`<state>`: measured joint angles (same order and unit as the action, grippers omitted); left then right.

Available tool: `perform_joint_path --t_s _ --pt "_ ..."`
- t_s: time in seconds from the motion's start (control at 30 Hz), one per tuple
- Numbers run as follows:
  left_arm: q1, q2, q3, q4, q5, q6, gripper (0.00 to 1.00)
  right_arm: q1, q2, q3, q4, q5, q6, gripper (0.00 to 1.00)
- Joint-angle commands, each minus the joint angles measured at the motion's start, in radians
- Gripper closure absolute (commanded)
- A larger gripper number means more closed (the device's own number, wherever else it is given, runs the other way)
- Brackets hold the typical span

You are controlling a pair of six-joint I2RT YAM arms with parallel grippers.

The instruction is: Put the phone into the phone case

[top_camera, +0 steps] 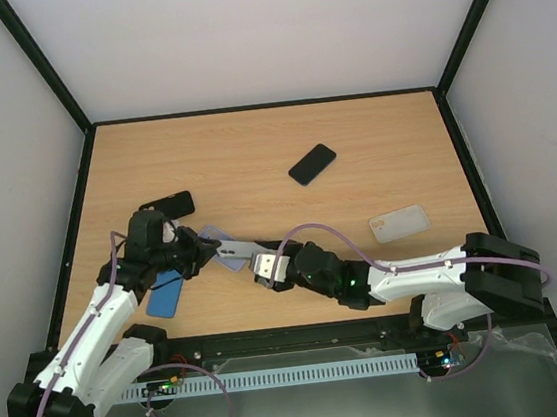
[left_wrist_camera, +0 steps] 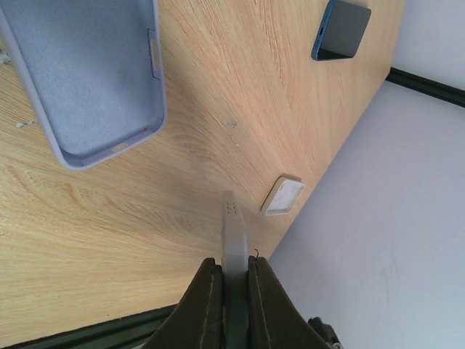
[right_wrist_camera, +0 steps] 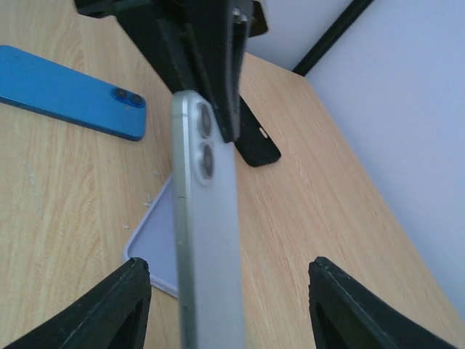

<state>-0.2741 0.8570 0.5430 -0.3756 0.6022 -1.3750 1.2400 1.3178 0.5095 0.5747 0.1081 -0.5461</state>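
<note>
My left gripper (left_wrist_camera: 234, 260) is shut on a silver phone (left_wrist_camera: 232, 225) and holds it edge-up above the table. In the right wrist view the phone (right_wrist_camera: 207, 240) stands between my right gripper's (right_wrist_camera: 227, 265) part-open fingers (right_wrist_camera: 116, 305), which do not touch it. Its two camera lenses face right. A lavender phone case (right_wrist_camera: 152, 247) lies open side up on the table just below the phone, and it also shows in the left wrist view (left_wrist_camera: 87, 80). From above, the left gripper (top_camera: 198, 250) and right gripper (top_camera: 265, 268) meet over the case (top_camera: 213, 234).
A blue phone (top_camera: 165, 294) lies by the left arm. A black case (top_camera: 172, 204) lies behind it. A black phone (top_camera: 312, 163) lies mid-table and a clear case (top_camera: 399, 223) at the right. Black frame rails edge the wooden table (top_camera: 252, 151).
</note>
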Motion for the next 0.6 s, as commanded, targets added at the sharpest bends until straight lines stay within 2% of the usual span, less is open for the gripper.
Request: perform_joint_path --t_s 0.0,0.37,0.57 --pt "0.004 -0.03 0.012 0.013 0.041 -0.06 0.98 0.025 0.012 0.016 0.032 -0.056 -0.039 0.43" --pt "0.004 -0.066 0.02 -0.004 0.026 -0.093 0.98 0.038 0.073 0.021 0.044 0.039 -0.103 0.51" --pt "0.004 -0.078 0.033 -0.018 0.021 -0.103 0.98 0.038 0.1 0.029 0.092 0.08 -0.132 0.61"
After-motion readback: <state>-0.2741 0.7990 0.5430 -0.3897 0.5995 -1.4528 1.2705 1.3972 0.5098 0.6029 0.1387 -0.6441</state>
